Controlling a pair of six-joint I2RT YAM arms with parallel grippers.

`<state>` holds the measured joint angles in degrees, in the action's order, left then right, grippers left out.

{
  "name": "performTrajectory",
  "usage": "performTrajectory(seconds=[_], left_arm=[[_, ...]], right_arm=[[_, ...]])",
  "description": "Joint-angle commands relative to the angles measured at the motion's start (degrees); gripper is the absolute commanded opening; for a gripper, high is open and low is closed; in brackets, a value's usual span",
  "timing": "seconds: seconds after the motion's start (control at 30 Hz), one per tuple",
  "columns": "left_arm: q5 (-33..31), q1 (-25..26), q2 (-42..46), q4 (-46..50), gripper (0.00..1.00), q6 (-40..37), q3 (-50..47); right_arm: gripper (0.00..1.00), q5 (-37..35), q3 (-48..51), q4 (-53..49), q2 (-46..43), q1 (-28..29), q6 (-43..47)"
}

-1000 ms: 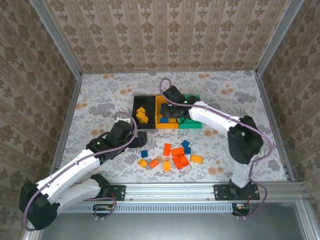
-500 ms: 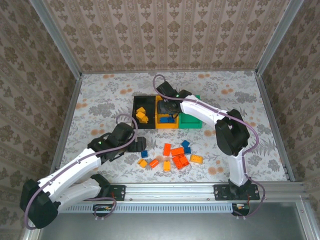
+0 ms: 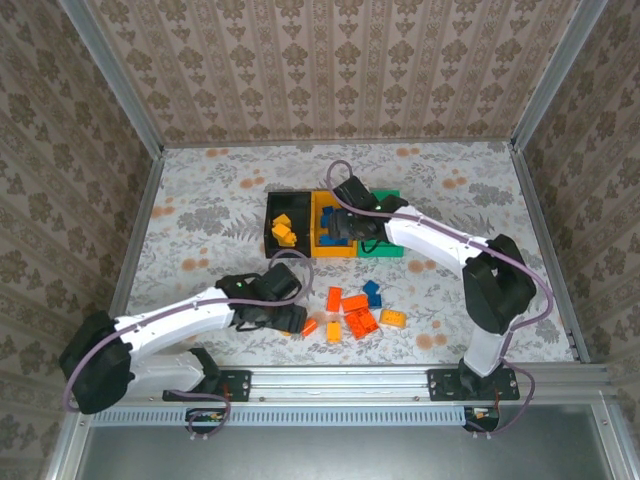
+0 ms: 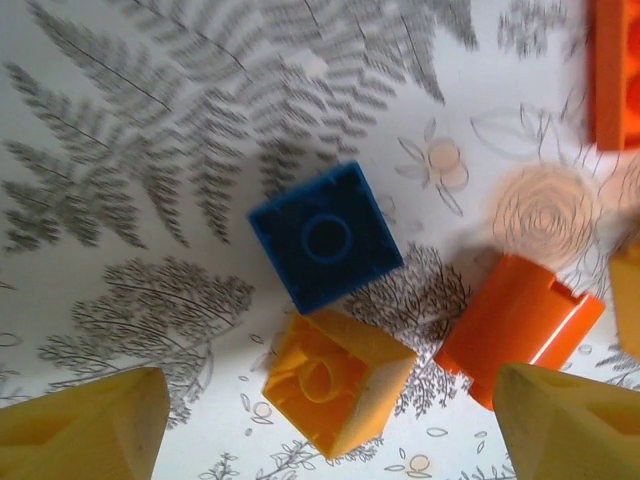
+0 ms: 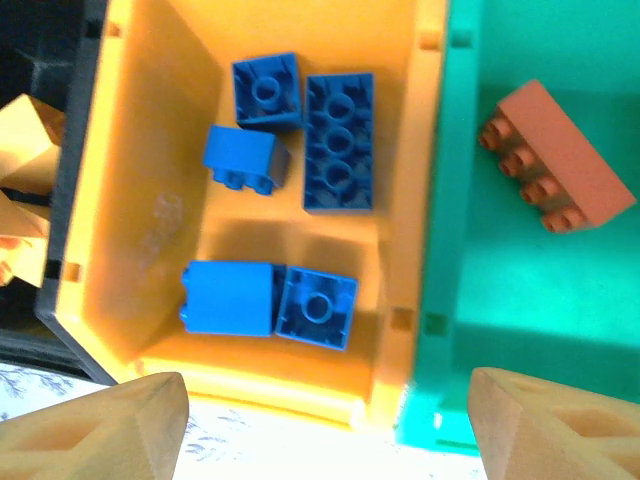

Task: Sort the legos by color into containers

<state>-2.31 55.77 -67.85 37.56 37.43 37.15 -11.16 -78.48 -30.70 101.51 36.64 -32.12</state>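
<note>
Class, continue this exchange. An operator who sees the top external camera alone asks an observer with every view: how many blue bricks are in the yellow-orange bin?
Observer: Five small blue studded plastic bricks lie in the yellow-orange plastic bin.
Operator: And the green one?
Observer: The right wrist view shows one orange-red brick in the green plastic bin, lying on its side.
Operator: What is under the left end effector?
Observer: Between its open fingers lies a yellow brick, hollow underside up.
</note>
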Motion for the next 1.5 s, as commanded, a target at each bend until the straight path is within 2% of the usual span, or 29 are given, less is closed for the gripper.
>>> performTrajectory(seconds=[0.0, 0.33, 0.57, 0.7, 0.87, 1.03, 1.13, 1.27, 1.47], left_arm=[[-0.38, 2.51, -2.41, 2.29, 0.82, 1.0, 0.9], [-1.46, 3.18, -7.73, -1.2, 0.68, 1.19, -0.83], [-1.5, 3.13, -11.01, -2.69, 0.49, 0.54, -0.7], [-2.22, 3.14, -9.63, -1.72, 0.38, 0.45, 0.02], [-5.91, 2.36, -3.72, 1.87, 0.34, 0.17, 2.3], [-7.86, -6.48, 2.89, 1.91, 0.34, -3.54, 7.67], [-7.35, -13.06, 2.8, -1.24, 0.35, -7.07, 11.63], [-4.9, -19.52, -3.81, -6.07, 0.35, -10.89, 18.61], [-3.32, -24.34, -18.14, -12.01, 0.34, -13.97, 29.31]], right_arm=[[0.76, 0.25, 3.23, 2.12, -3.5, -0.99, -1.59], [0.76, 0.87, 6.77, 2.99, -7.23, -2.56, -2.07], [0.76, 0.79, 7.9, 3.53, -8.08, -3.05, -2.68], [0.76, 0.7, 8.25, 3.54, -8.55, -3.24, -2.96], [0.76, 0.7, 9.16, 3.84, -9.79, -3.77, -3.28], [0.76, 1.22, 10.86, 4.63, -11.61, -4.21, -4.03], [0.76, 1.23, 11.52, 4.52, -12.29, -4.55, -4.06], [0.76, 1.27, 12.42, 4.4, -12.96, -5.19, -4.09], [0.76, 1.23, 14.07, 4.37, -14.66, -5.92, -4.35]])
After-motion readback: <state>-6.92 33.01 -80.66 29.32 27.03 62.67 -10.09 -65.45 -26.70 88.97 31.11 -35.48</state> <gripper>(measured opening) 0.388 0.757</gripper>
